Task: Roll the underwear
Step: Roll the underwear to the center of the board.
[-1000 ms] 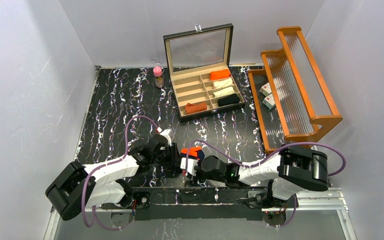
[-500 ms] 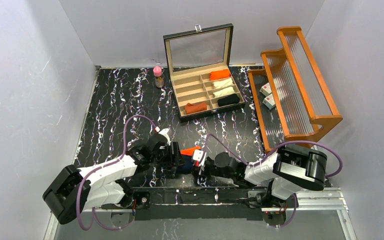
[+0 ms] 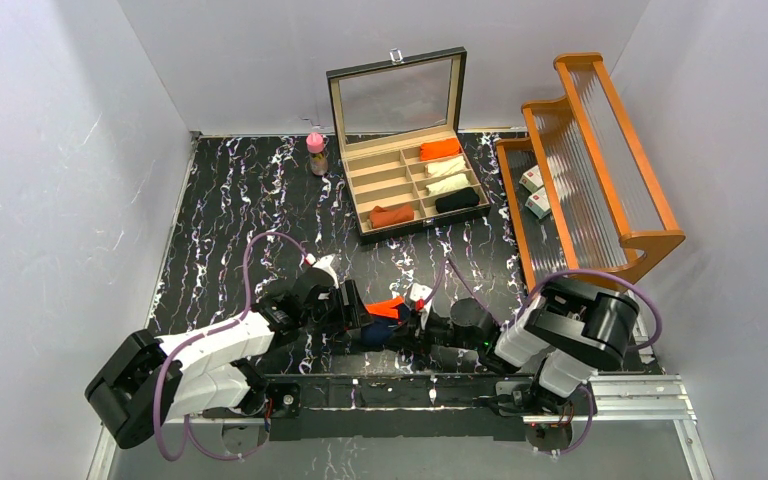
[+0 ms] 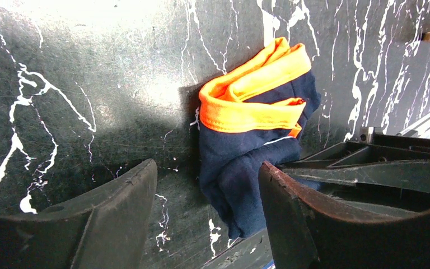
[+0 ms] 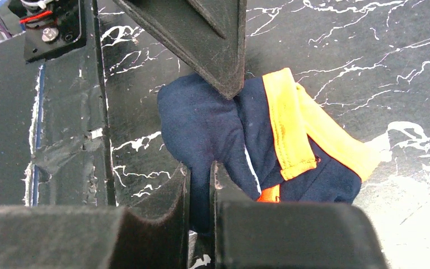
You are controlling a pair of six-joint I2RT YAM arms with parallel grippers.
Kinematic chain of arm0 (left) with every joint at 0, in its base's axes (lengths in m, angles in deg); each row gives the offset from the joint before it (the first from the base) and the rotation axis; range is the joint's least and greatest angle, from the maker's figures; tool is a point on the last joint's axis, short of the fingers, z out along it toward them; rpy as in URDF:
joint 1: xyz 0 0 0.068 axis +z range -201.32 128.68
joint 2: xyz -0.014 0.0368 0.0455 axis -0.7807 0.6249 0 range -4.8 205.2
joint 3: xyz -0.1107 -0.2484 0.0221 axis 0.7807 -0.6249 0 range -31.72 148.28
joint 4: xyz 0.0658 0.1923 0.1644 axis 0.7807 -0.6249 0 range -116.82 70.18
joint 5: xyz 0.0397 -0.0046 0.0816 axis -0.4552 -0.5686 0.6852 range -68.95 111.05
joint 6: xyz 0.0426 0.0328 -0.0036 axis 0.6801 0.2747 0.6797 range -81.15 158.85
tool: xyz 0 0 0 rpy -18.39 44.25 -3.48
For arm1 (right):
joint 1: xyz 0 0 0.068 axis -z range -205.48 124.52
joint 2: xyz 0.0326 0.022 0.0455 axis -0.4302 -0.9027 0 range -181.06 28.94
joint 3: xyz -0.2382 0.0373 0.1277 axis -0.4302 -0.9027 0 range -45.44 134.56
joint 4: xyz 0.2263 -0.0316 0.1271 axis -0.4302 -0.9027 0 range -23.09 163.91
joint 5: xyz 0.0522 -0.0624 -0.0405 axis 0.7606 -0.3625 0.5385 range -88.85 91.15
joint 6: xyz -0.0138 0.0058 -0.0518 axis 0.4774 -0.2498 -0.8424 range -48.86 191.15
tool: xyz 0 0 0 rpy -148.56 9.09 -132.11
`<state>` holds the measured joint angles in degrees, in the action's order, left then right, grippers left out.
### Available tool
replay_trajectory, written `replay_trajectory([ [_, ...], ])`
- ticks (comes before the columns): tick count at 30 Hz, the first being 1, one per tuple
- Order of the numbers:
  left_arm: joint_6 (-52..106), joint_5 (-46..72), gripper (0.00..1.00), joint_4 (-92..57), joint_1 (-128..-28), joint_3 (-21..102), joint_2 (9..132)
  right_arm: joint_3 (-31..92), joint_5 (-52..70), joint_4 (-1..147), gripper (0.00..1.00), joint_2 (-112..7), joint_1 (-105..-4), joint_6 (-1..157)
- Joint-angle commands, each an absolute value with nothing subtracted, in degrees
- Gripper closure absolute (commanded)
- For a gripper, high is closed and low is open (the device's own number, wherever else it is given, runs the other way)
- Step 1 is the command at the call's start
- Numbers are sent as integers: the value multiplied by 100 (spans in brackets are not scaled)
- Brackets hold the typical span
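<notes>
The right hand is pinched almost shut on a navy fold of the underwear. The left hand stands wide open and holds nothing, with one finger touching the cloth from the opposite side. The underwear lies bunched on the worktop between the two hands, its orange band showing. The roll looks loose and barely begun. To do it well, I judge the right hand should turn its pinched fold over toward the band, low and tight. The left hand should meanwhile press the band flat so the cloth cannot slide or spring open.
</notes>
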<state>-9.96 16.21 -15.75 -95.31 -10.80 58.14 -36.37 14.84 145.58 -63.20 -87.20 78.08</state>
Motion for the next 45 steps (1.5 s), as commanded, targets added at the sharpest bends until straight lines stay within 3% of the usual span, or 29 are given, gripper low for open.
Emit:
replay_trajectory([
  [1,-1114,1825,35,-1516,-9544,-1186,5740,-3858,1567,14096,99,-6642,-8602,8505],
  [9,-1310,1809,46,-1327,-9544,-1391,5997,-3906,2398,15150,99,-7401,-7907,9670],
  [15,-1092,1591,59,-1378,-9548,-1261,6779,-3979,2762,15991,99,-8082,-7493,10620],
  [19,-1044,1586,61,-1463,-9557,-1232,7147,-3927,2965,16319,99,-8369,-7361,11118],
  [23,-1078,1899,51,-1722,-9559,-1164,6907,-3765,3046,15704,97,-8300,-7177,11482],
  [32,-1418,3196,25,-2699,-9537,-1041,5167,-3217,2933,13298,97,-8019,-6939,11770],
  [39,-1405,2285,21,-1044,-9544,-1895,4041,-3411,3590,14606,96,-8894,-6617,12487],
  [45,-920,1157,22,-589,-9544,-1991,4726,-3488,3657,14766,93,-9043,-6418,12627],
])
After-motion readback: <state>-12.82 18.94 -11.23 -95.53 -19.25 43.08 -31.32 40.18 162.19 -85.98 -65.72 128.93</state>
